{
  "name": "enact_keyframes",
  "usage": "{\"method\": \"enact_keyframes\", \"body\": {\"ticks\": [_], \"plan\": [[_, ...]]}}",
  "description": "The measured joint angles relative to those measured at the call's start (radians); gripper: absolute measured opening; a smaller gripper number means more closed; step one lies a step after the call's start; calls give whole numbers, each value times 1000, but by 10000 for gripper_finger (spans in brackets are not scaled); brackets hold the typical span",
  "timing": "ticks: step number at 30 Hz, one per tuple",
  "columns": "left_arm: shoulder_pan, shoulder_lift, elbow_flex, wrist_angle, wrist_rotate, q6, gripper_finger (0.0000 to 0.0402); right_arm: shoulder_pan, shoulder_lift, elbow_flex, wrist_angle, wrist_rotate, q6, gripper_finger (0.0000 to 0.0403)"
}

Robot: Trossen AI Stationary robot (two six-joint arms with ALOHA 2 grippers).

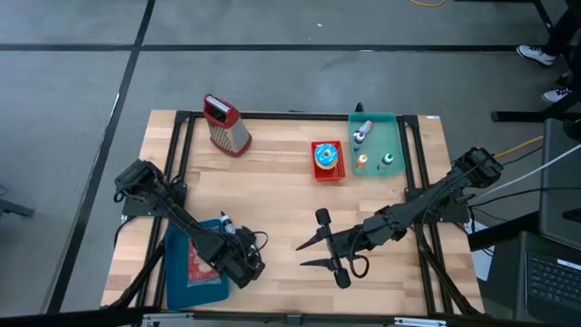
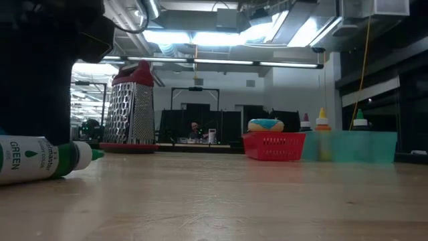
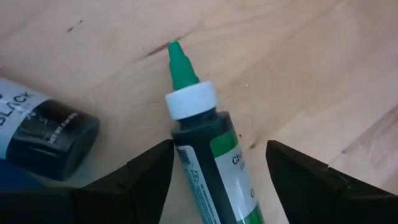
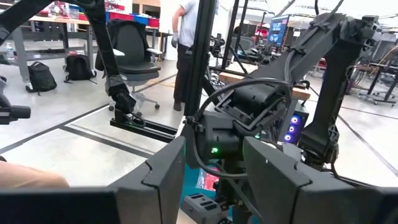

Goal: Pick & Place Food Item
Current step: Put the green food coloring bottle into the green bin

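A green food-colouring bottle [image 3: 208, 143] with a white collar and a green nozzle lies on its side on the wooden table; the low view shows this green bottle [image 2: 40, 158] at the near left. My left gripper [image 3: 217, 149] points steeply down over it, open, one finger on each side of the bottle's body. In the high view my left gripper [image 1: 239, 262] is beside the blue tray [image 1: 182, 277]. My right gripper [image 1: 301, 254] hovers level over the table's middle, open, nothing between its fingers. A frosted donut [image 1: 326, 155] sits in a red basket [image 1: 329, 173].
A black-capped bottle [image 3: 50, 134] lies close beside the green one. A box grater [image 1: 225, 124] stands at the far left. A green bin [image 1: 390, 136] with small bottles stands at the far right. A person stands in the room beyond the table [image 4: 189, 37].
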Motion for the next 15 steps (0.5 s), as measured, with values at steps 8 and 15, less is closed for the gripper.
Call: {"method": "enact_keyframes", "body": {"ticks": [8,15], "plan": [[31,6,1,-6,17,50,251,0,0,0,0,-4,6,165],[58,8,1,-8,40,97,251,0,0,0,0,-4,15,165]]}}
